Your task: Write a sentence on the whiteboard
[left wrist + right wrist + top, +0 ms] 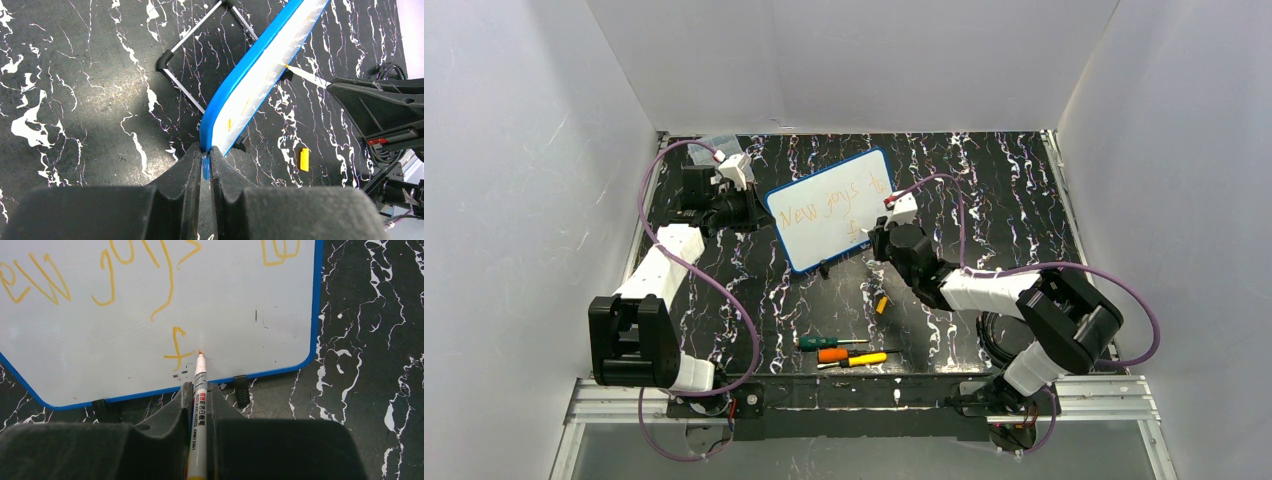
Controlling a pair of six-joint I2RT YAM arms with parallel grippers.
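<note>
The whiteboard (829, 208), white with a blue frame and black feet, stands tilted on the dark marble table. It also shows in the right wrist view (150, 315) and edge-on in the left wrist view (250, 85). The sentence (832, 200) is orange handwriting, "New joys to", with an "f" (176, 345) on the second line. My left gripper (205, 162) is shut on the board's blue edge. My right gripper (200, 390) is shut on a white marker (199, 410); its orange tip (200, 353) is at the board surface right of the "f".
A yellow marker cap (881, 304) lies on the table in front of the board. Three screwdrivers (844, 350) lie near the front edge. A clear plastic box (719, 145) sits at the back left. A wire stand (200, 55) lies behind the board.
</note>
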